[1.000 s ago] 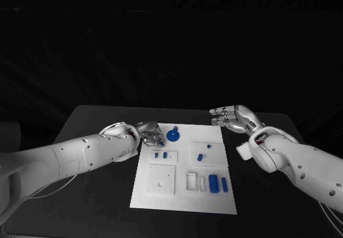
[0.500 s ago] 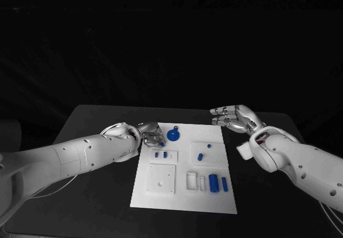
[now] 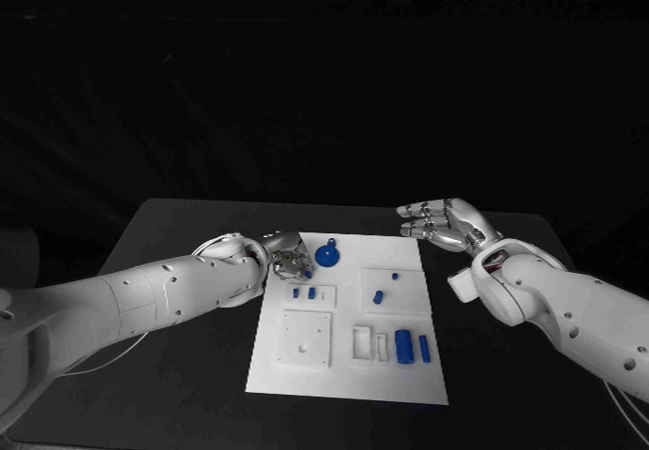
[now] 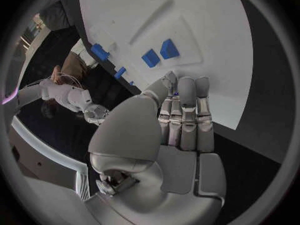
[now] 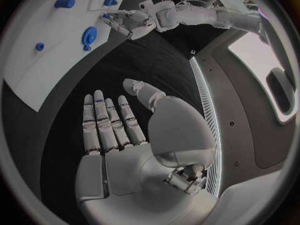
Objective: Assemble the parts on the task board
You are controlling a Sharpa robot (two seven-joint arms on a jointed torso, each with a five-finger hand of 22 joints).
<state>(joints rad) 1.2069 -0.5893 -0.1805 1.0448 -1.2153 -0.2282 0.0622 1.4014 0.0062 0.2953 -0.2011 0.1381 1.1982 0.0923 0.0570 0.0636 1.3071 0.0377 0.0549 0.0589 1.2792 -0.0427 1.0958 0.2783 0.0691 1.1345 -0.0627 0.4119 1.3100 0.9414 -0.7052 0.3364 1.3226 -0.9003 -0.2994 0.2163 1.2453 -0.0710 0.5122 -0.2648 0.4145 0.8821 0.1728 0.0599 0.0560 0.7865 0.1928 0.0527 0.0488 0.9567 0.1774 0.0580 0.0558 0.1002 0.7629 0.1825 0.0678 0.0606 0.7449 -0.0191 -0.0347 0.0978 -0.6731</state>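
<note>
Board: white rectangular task board [image 3: 346, 375] lies mid-table on black table [image 3: 176, 356], long axis running near-to-far from the robot.
Parts: small blue pieces spread over the board. Round blue disc w/ small tab [image 3: 327, 253] at far end, approx 12 o'clock of board centre. Two small blue blocks [image 3: 305, 293] in a raised white tile at approx 10 o'clock. Two blue cylinders [image 3: 413, 345] side by side at approx 4 o'clock, long axes along the board's length. Small blue pegs [image 3: 387, 286] in a tile at approx 2 o'clock.
L hand: silver many-fingered left hand [image 3: 284, 257] sits at board's far-left edge, fingers bunched and laid close together over the edge. Left wrist view: fingers [image 4: 186, 110] bent toward thumb, side by side, tips over board, well inside rim. A bit of blue shows at the fingertips in head view; can't tell if it's pinched or just lying behind them.
R hand: silver many-fingered right hand [image 3: 440, 221] off the board's far-right corner, above bare table, fingers loosely apart and part-curled, nothing in it (right wrist view [image 5: 125, 135] confirms bare palm).
Key relation: disc lies just beside L fingers, toward 3 o'clock from them; the two blocks sit near, at approx 6 o'clock. L hand is plainly nearer both; R hand well apart.
Judgement: next pick likely falls to L hand.
Hidden: L fingertip contact w/ board blocked by own knuckles.
</note>
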